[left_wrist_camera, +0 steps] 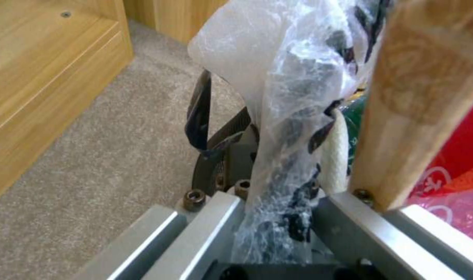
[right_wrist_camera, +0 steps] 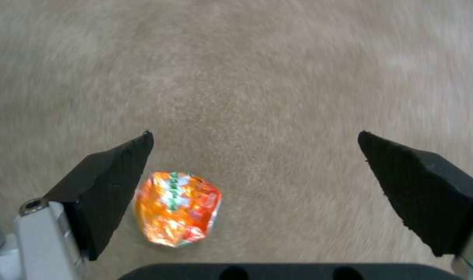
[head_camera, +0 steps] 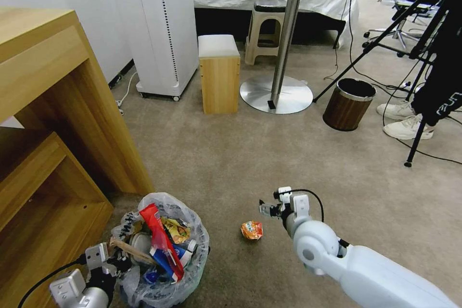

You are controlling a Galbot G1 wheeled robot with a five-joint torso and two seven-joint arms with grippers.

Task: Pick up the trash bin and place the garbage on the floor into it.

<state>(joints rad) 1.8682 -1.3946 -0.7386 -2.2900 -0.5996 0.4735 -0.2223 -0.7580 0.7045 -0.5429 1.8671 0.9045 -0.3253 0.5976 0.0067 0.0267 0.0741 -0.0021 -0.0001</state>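
Observation:
The trash bin (head_camera: 192, 269), lined with a crinkled clear bag, sits low at the left in the head view. It holds a red wrapper (head_camera: 159, 236), a blue-white carton (head_camera: 175, 255) and a wooden stick (head_camera: 132, 250). My left gripper (head_camera: 113, 260) is shut on its near rim; in the left wrist view the bag (left_wrist_camera: 283, 116) is pinched between the fingers, with the wooden stick (left_wrist_camera: 418, 97) beside it. One piece of garbage, a crumpled orange wrapper (head_camera: 252, 230), lies on the carpet. My right gripper (head_camera: 267, 209) hovers open just above it; the wrapper (right_wrist_camera: 177, 208) lies by one fingertip (right_wrist_camera: 117, 171).
A wooden shelf unit (head_camera: 57, 120) stands close on the left of the bin. Farther off are a small wooden stool (head_camera: 219, 73), a round table's metal base (head_camera: 275, 94), a brown wood-grain bin (head_camera: 349, 104) and black tripod legs (head_camera: 414, 149). Carpet lies between.

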